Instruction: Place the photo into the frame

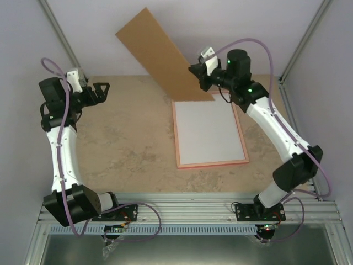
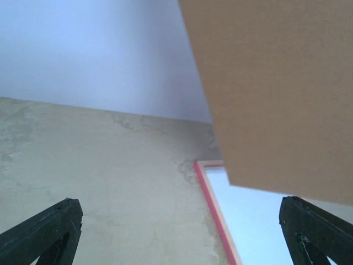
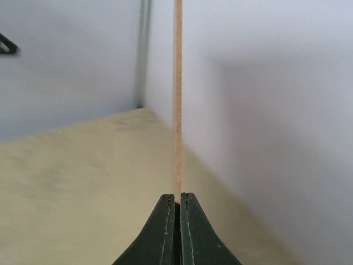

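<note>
Right gripper [image 3: 176, 203] pinches thin edge of backing board [image 3: 177, 83], board raised and tilted. Just beneath gripper: frame [image 1: 212, 164], photo [image 1: 209, 132] seemingly inside, white back up. Left gripper [image 1: 105, 91] spread, well apart. Photo likely light, floppy; you take it by border edge.

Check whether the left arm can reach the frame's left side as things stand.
Probably yes. The left gripper is open and empty, only bare table lies between it and the frame, and the right gripper holds the backing board up over the frame's far end only.
</note>
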Controlling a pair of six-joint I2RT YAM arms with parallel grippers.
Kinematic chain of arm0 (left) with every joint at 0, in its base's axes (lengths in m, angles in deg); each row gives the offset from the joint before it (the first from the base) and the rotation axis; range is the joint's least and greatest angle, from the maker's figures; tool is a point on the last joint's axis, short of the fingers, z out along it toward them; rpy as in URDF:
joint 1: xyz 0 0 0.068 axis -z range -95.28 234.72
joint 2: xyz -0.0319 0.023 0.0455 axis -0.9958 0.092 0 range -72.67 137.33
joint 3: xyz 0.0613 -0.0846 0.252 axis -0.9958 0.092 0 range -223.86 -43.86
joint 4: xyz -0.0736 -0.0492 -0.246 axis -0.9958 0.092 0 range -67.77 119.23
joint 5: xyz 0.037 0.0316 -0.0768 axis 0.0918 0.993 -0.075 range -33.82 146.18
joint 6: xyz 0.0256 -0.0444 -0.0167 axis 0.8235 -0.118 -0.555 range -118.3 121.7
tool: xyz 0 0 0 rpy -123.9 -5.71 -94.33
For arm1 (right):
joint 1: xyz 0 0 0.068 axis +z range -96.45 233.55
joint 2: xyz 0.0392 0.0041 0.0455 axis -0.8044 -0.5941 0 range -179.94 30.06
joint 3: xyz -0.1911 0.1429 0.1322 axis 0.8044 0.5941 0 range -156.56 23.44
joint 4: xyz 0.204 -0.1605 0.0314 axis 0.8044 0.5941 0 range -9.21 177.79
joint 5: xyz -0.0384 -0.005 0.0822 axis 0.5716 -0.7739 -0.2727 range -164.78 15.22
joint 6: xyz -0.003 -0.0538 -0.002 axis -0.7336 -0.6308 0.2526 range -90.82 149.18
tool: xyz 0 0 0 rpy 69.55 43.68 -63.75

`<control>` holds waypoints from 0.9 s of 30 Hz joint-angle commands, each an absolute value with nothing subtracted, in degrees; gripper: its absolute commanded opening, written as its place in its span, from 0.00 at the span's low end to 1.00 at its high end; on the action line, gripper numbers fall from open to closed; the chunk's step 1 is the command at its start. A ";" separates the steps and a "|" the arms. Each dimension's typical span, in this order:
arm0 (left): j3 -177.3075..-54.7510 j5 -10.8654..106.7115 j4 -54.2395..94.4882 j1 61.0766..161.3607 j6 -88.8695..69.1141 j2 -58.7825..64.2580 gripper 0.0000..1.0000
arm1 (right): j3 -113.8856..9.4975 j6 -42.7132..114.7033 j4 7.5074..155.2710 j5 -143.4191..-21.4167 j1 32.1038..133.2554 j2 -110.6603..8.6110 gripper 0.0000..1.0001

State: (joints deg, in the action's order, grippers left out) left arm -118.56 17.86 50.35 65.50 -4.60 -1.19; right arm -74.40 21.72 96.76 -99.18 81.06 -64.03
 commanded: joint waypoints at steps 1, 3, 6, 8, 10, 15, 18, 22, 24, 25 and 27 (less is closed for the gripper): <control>-122.10 14.02 49.33 64.95 -12.97 0.11 0.99 | -71.83 -1.53 90.97 -85.50 81.38 -57.77 0.01; -122.76 11.48 46.56 64.88 -17.82 0.66 0.99 | -69.20 -8.30 87.60 -79.74 81.65 -56.29 0.01; -121.21 7.73 36.56 64.92 -29.15 0.34 0.99 | -65.56 -16.62 80.30 -70.31 82.83 -55.12 0.00; -117.15 6.85 25.46 64.87 -39.54 -0.85 0.99 | -64.90 -19.35 77.17 -65.76 84.32 -55.25 0.00; -112.66 8.58 12.44 65.16 -50.48 -2.67 0.99 | -65.21 -20.48 75.36 -61.33 86.60 -56.17 0.00; -114.77 17.34 9.87 71.12 -55.16 -2.61 0.99 | -63.68 -24.65 69.03 -51.92 94.01 -59.49 0.00; -113.86 19.22 6.46 72.71 -59.70 -2.44 0.99 | -62.27 -27.69 64.22 -47.70 97.80 -61.41 0.00; -113.64 21.95 5.46 75.88 -62.15 -2.83 0.99 | -61.07 -32.27 57.31 -43.78 102.58 -64.24 0.00; -112.62 24.00 5.04 77.47 -62.45 -3.84 0.99 | -60.31 -35.21 53.07 -42.11 104.95 -65.67 0.00; -112.29 24.63 5.09 78.00 -62.91 -4.08 0.99 | -60.13 -36.59 51.13 -41.34 106.15 -66.28 0.00; -111.14 25.48 5.35 78.09 -64.51 -4.47 0.98 | -60.01 -38.51 48.53 -40.06 108.11 -67.61 0.00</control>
State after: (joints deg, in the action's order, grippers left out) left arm -112.65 21.77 8.05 77.06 -60.38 -2.28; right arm -59.65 -31.44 64.54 -45.70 104.99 -66.91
